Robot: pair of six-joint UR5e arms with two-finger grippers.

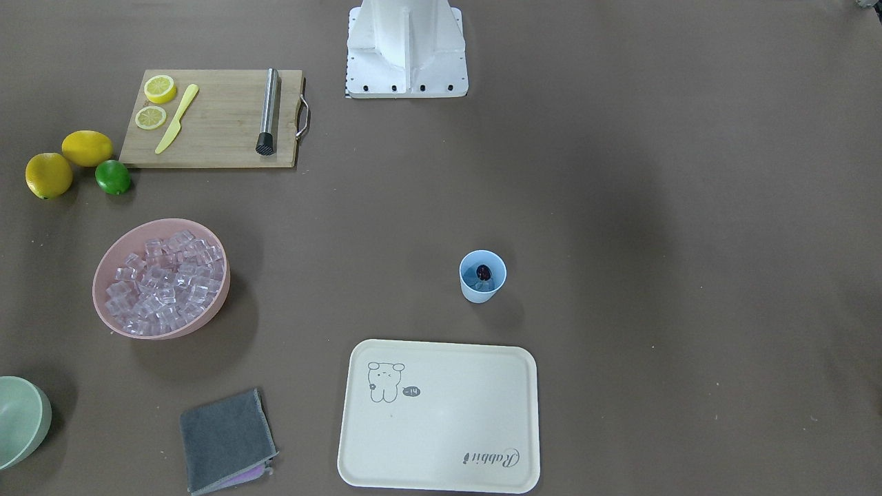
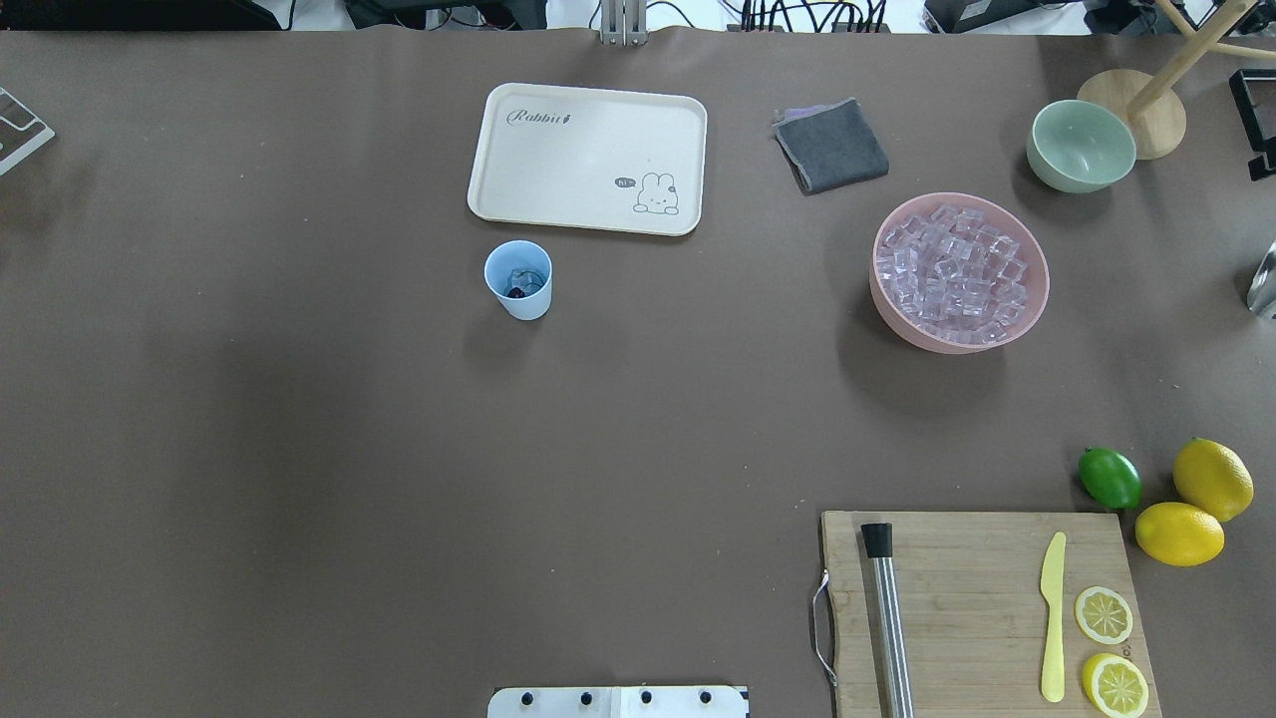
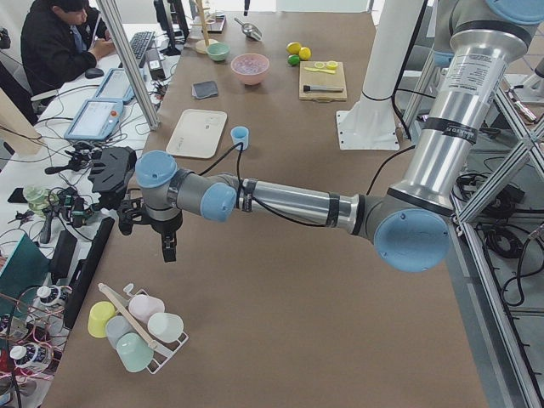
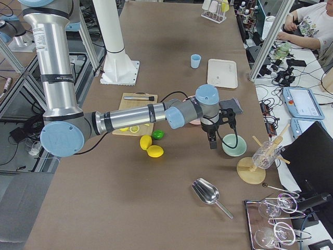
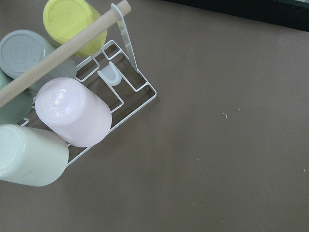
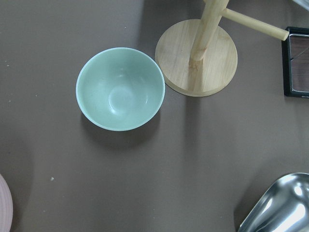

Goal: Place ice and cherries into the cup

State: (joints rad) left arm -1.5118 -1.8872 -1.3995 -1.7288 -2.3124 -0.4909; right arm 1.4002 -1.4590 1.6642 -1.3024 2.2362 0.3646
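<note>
The light-blue cup (image 1: 481, 292) stands upright on the brown table near a cream tray; it also shows in the overhead view (image 2: 525, 299). A dark cherry (image 1: 484, 272) and some clear ice lie inside it. Many more ice cubes (image 1: 165, 279) fill the pink bowl (image 2: 947, 342). My left gripper (image 3: 167, 246) hangs over the table's left end beside a cup rack, far from the cup. My right gripper (image 4: 212, 143) hangs beside the pale green bowl (image 6: 120, 89). Both grippers show only in side views, and both are open.
A cream tray (image 1: 441, 441) and a grey cloth (image 1: 224, 441) lie near the cup. A cutting board (image 2: 997, 558) holds a muddler, a yellow knife and lemon slices; lemons and a lime (image 2: 1110, 478) lie beside it. A wooden stand (image 6: 198, 60), a metal scoop (image 6: 280, 205) and a cup rack (image 5: 63, 111) sit at the table's ends.
</note>
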